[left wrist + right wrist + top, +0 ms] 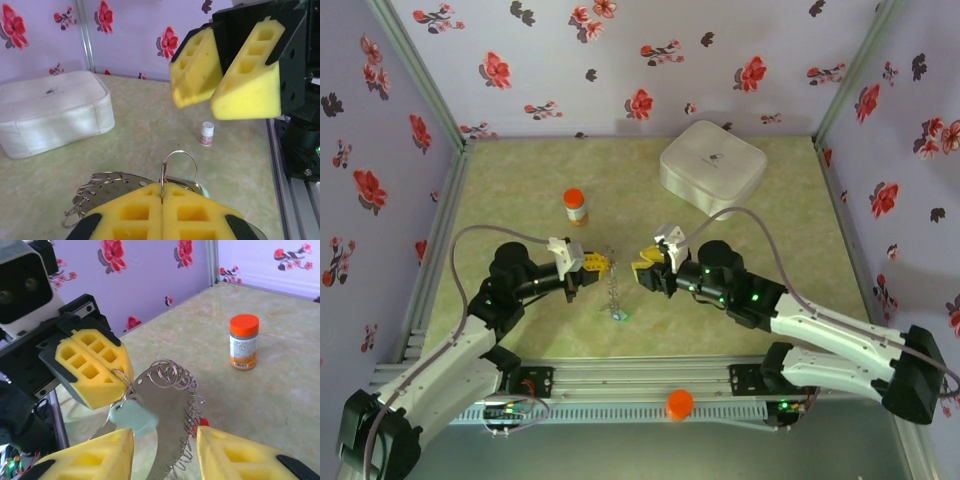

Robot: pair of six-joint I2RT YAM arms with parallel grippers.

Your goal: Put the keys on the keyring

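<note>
The cell is walled in flowered wallpaper, with a pale green marbled table (520, 180) for a floor. In the overhead view a white case (712, 165) sits in the upper right of the table, and an orange-capped bottle (575, 205) stands left of centre. The two arms meet nose to nose in the middle of the frame.

My left gripper (603, 265) has its yellow pads pressed flat together. From its own camera I see them pinching a small wire ring (180, 151) that stands up out of the seam at the bottom centre of the frame. That ring belongs to the keyring (167, 400), which reads as a stiff, curved metal plate strung with many thin wire loops. Overhead it hangs straight down the frame, in the gap between the two grippers.

My right gripper (165, 450) has its jaws parted, one pad at the lower left and one at the lower right of its wrist view. The keyring drops into the space between them, and I cannot tell whether either pad touches it.

A pale green tag (131, 419) dangles just under the left gripper's pads, near the middle of the right wrist view. A small red piece (202, 422) shows at the plate's right edge. A tiny white bottle (206, 133) stands on the table beyond the ring, right of centre in the left wrist view.
</note>
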